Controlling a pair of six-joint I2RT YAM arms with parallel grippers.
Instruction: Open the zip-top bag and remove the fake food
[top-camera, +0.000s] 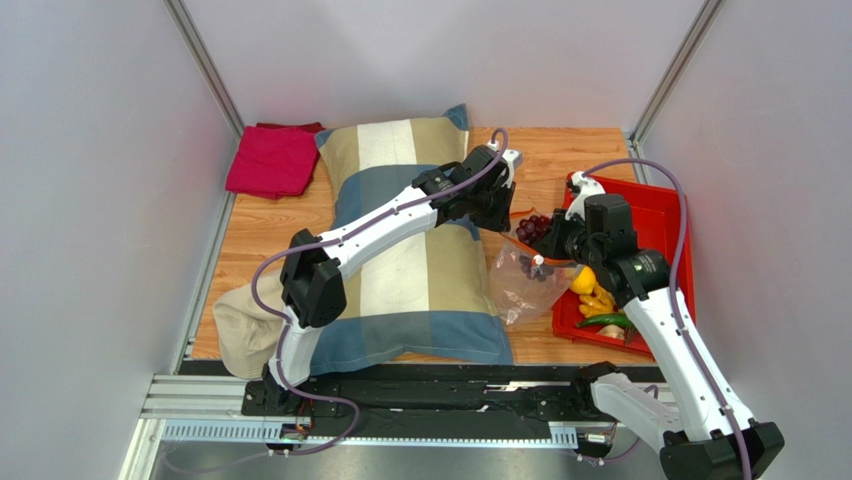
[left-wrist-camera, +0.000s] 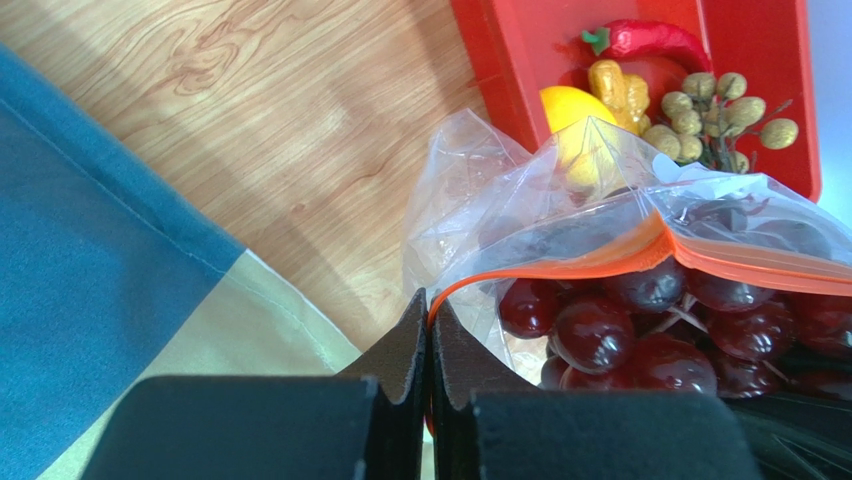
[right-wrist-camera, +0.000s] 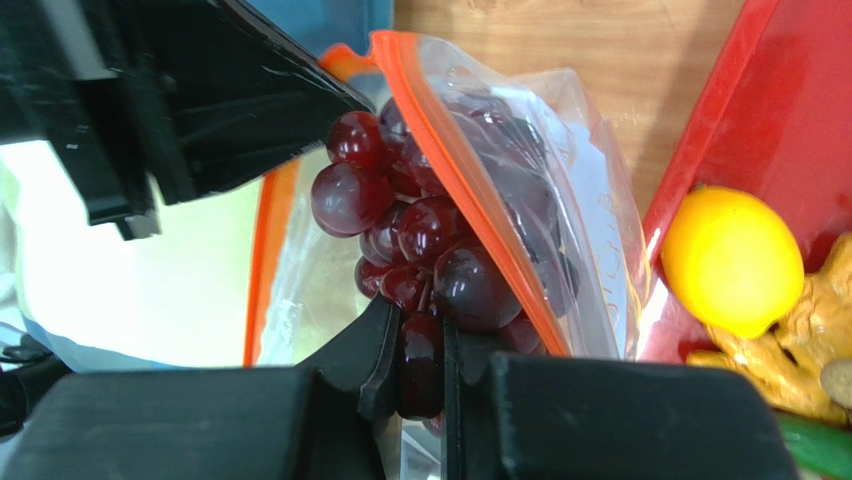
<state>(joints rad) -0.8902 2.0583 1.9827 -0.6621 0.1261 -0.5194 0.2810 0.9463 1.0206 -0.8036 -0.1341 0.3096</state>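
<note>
At the far left we see a red cloth (top-camera: 272, 160) lying on the table (top-camera: 560, 150). Next to it is the striped pillow (top-camera: 410, 290), over which the left arm reaches. The left gripper (left-wrist-camera: 429, 310) is pinched tight on one end of the orange zip strip of the zip-top bag (left-wrist-camera: 520, 190). In the wrist view the strip runs from the fingertips off to the right, and the mouth gapes.

In the top view the bag sits between the pillow and the red tray (top-camera: 660, 215). Its long axis runs far to near, with the mouth raised at the far end between the two grippers and the closed bottom lying on the wood toward the arms' bases. The grape bunch (right-wrist-camera: 420, 230) sits in the mouth, partly out across the strip. The right gripper (right-wrist-camera: 420, 340) is clamped on the bunch's lower grapes.

Further right, the lemon (right-wrist-camera: 732, 260) lies in the tray, beside beige ginger-like pieces (right-wrist-camera: 790, 340) and a green vegetable (top-camera: 603, 321).
</note>
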